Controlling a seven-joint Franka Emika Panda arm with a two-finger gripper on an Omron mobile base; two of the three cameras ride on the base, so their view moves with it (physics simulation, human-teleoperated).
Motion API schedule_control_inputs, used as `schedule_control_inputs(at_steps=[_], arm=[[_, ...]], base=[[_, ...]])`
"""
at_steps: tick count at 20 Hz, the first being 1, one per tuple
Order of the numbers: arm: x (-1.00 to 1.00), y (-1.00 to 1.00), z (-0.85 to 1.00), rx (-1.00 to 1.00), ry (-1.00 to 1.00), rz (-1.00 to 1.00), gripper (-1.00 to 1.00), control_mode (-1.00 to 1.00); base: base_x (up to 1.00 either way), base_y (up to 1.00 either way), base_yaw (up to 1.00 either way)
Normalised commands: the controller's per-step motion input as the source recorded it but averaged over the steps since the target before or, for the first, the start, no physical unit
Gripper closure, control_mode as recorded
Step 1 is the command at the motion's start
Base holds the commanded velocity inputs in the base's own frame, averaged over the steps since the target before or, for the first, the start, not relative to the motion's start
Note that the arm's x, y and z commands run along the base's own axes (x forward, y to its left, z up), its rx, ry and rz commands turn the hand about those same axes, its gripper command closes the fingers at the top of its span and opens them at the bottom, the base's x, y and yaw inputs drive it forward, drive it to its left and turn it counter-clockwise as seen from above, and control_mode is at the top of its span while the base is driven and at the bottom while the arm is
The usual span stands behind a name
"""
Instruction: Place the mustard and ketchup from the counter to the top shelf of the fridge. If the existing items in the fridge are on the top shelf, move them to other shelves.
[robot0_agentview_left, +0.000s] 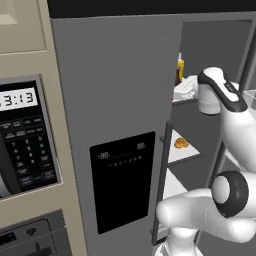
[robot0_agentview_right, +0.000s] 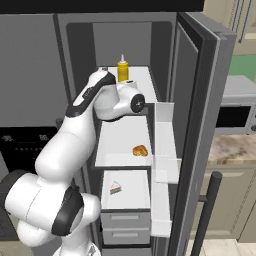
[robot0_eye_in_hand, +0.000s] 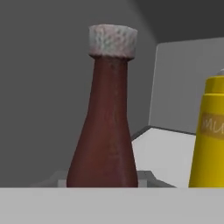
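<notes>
The dark reddish-brown glass ketchup bottle with its pale cap stands upright just ahead of the hand, whose fingers are apart around it and grip it. Just beside the ketchup stands the tall yellow plastic mustard bottle; both rest on the flat white top shelf of the grey fridge.

A golden-brown bun lies on the shelf below the ketchup, and a pale wedge slice lower still.

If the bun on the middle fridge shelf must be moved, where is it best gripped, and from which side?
Grip the bun across its low rounded sides, coming down from above and from the open front. It lies flat near the shelf's front right corner, with bare shelf around it.
</notes>
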Motion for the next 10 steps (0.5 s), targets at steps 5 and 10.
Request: schedule_control_inputs(at_steps=[5,10], arm=[[0.18,-0.08,-0.55,-0.11,0.06,0.0,1.0,-1.0],[0.05,-0.04,-0.31,-0.08,0.03,0.0,1.0,-1.0]], base=[[0.0,0.0,0.0],[0.0,0.0,0.0]])
